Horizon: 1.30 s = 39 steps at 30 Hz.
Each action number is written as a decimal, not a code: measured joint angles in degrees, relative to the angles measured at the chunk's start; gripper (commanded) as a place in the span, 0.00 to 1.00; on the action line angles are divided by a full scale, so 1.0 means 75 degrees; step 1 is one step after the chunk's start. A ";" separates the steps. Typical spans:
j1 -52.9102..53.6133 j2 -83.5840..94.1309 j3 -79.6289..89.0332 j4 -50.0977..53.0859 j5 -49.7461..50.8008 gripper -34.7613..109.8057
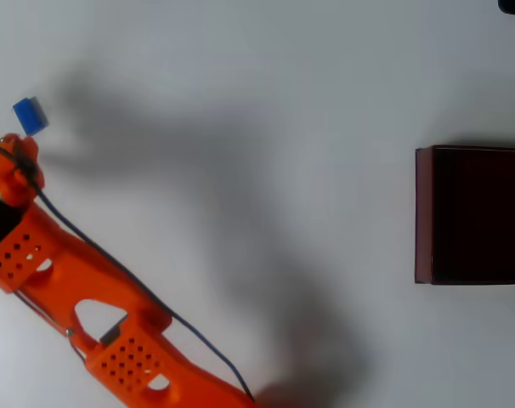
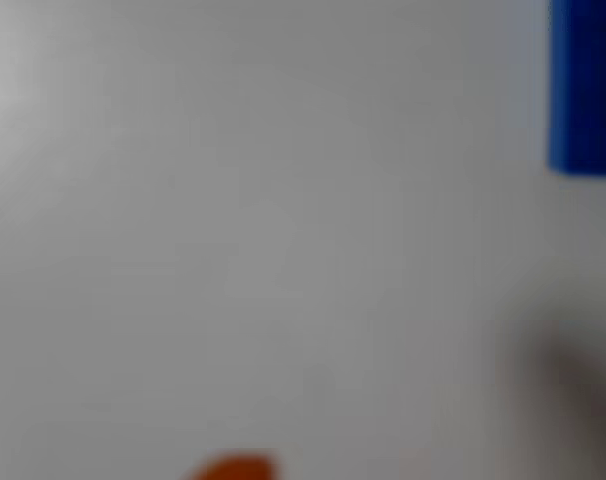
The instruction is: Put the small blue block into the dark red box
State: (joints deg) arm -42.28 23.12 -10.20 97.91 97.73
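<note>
the orange arm [image 1: 79, 280] reached in from the lower left of the overhead view, stretched along the white tabletop [image 1: 257, 102] toward the small blue block [image 1: 30, 116]. the likely reason for that low, extended pose was an approach to a pick: the arm's tip sat just beside the block, a little below it in the picture, and whether the two touched could not be told. the claw [image 1: 21, 161] itself was mostly hidden under the arm's own orange body and cable, so how far apart its fingers stood, and whether it had hold of anything, could not be told. in the wrist view an orange blur sat at the bottom edge, probably part of the claw, and the block [image 2: 586, 85] lay at the far right edge, cut off by the frame, not centred; this suggested the claw was not yet lined up over it.

the block rested on the tabletop near the left edge of the overhead view, well apart from the dark red box [image 1: 423, 212], which stood at the right edge, partly out of frame, its opening facing up and ready to receive.

the block looked tiny and bright blue, with plain faces and a paler top, turned slightly askew. the box had thin maroon walls and a nearly black interior.
</note>
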 measured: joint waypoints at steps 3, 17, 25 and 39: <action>0.0094 -0.0164 0.0000 -0.0234 -0.0105 0.40; 0.0223 -0.0410 0.0480 -0.1617 -0.0387 0.40; 0.0445 -0.0574 0.0469 -0.1758 -0.0738 0.40; 0.0469 -0.0926 0.0352 -0.1875 -0.0668 0.40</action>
State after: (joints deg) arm -38.76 16.17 -7.56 83.85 92.72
